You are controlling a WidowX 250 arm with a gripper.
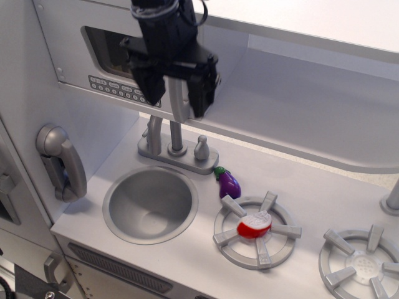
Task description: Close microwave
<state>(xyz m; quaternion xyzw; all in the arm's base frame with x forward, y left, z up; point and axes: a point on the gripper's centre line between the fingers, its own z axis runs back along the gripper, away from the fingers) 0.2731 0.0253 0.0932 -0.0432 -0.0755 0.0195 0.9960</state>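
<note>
The microwave [75,62] is the white box at the upper left, with a dark window [106,47], a row of small grey buttons [118,91] and a vertical silver handle [179,103] on its door. The door lies nearly flush with the cabinet front. My black gripper [176,103] comes down from the top. Its two fingers [201,99] stand apart on either side of the handle, with the jaws open. The arm hides the door's upper right corner.
The wide doorless shelf [312,106] lies right of the microwave. Below are a grey faucet [174,143], a round sink [149,204], a purple eggplant [229,184], a burner holding a red-and-white toy [254,225], a second burner [365,261] and a grey phone handset [59,162].
</note>
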